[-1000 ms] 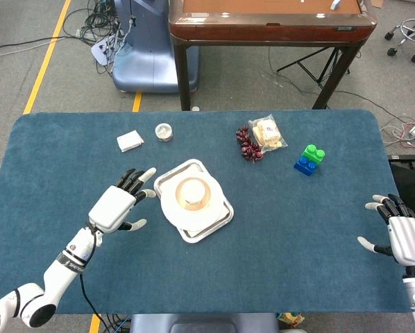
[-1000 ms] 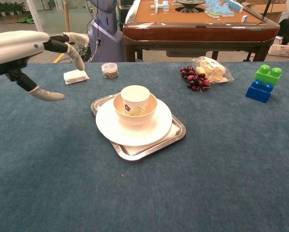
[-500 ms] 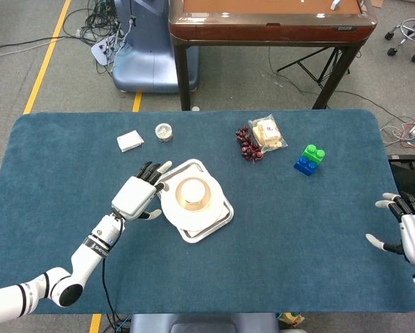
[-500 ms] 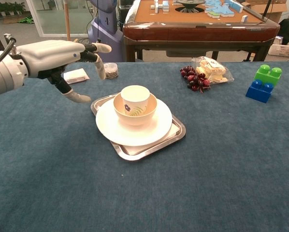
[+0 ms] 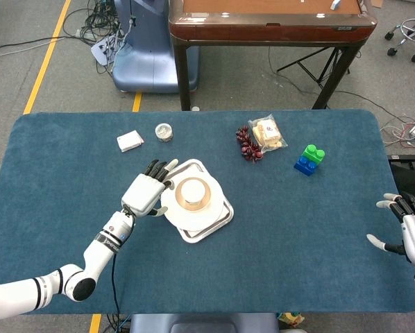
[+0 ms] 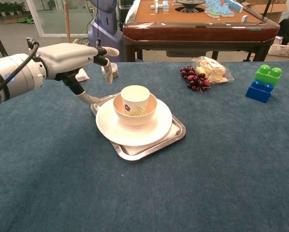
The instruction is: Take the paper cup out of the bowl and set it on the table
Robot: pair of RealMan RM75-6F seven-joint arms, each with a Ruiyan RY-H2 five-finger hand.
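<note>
Left hand (image 6: 69, 55) open, fingers spread, holding nothing, hovering just left of bowl (image 6: 135, 112), centre-left of chest frame. Right hand (image 5: 410, 234) open, idle at right edge of head frame, well apart. Paper cup (image 6: 135, 99) upright inside bowl, on plate (image 6: 154, 128) and metal tray (image 6: 176, 133). Advice: wrap fingers around cup wall above bowl rim, squeeze lightly to avoid crushing, lift straight up, set on bare surface (image 6: 222, 169) beside tray.

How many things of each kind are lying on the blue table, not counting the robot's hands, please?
Dishes (tray, plate, bowl, paper cup): 4
Food (grapes, snack bag): 2
Toy blocks: 1 stack
White packet: 1
Small jar: 1
Total: 9
</note>
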